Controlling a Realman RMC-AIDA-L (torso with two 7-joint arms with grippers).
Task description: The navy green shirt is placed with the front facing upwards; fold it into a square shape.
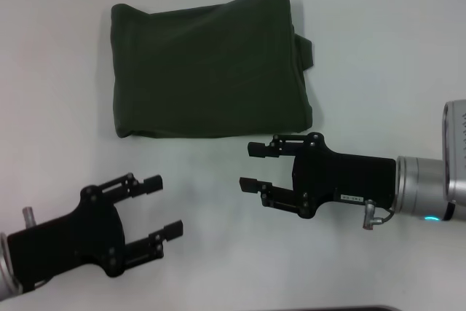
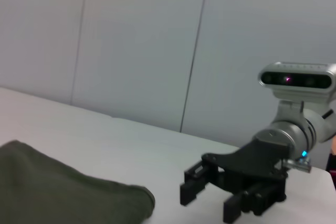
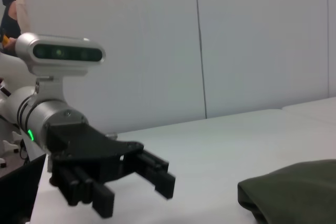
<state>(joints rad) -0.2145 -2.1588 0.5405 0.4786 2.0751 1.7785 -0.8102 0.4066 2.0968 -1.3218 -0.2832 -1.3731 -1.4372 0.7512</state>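
The navy green shirt [image 1: 207, 67] lies folded into a rough square on the white table, at the far middle; no lettering shows, and a small flap sticks out at its right edge. Its edge also shows in the left wrist view [image 2: 63, 195] and the right wrist view [image 3: 294, 192]. My left gripper [image 1: 164, 205] stands open near the front left, clear of the shirt, with nothing between its fingers. My right gripper [image 1: 253, 167] is open too, just in front of the shirt's near right corner, empty. Each wrist view shows the other arm's gripper: the right one [image 2: 210, 195], the left one [image 3: 139, 184].
The white table [image 1: 65, 143] spreads around the shirt on all sides. A pale wall stands behind it in both wrist views. A dark strip runs along the table's front edge [image 1: 328, 308].
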